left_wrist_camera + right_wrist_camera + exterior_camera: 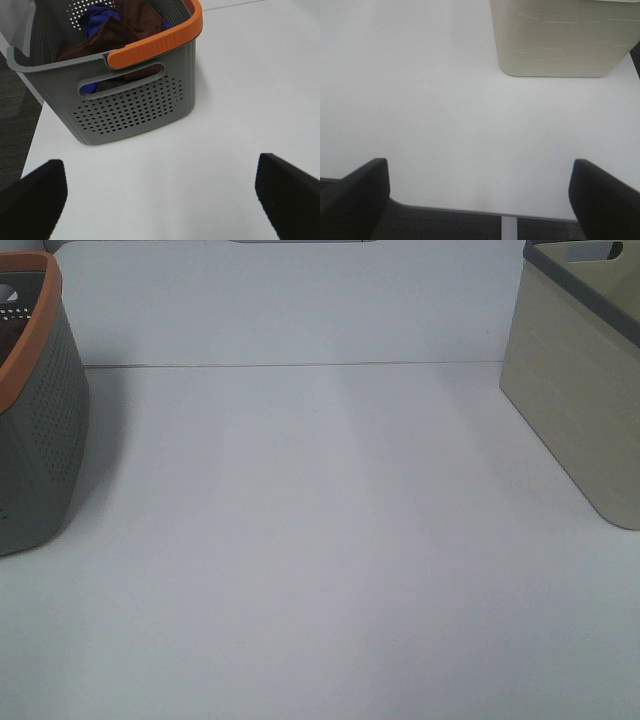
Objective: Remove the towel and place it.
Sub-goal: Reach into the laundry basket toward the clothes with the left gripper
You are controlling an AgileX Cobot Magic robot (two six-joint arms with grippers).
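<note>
**Step in hand: approach to the towel, before the grasp**

The towel lies bunched inside the basket, which stands at the left edge of the worktop. A blue cloth lies against it in the same basket. The bin stands at the right edge, toward the far corner.

The left claw is spread wide and holds nothing. It hangs over bare worktop near the basket, short of its rim. The right claw is also spread wide and holds nothing, above the near edge and facing the bin.

Nothing is grasped, so removal has not begun.

Next move, as judged:
1. Bring the left claw over the rim.
2. Lower it onto the towel, clear of the blue cloth.
3. Pinch a fold and lift it above the rim.
</note>
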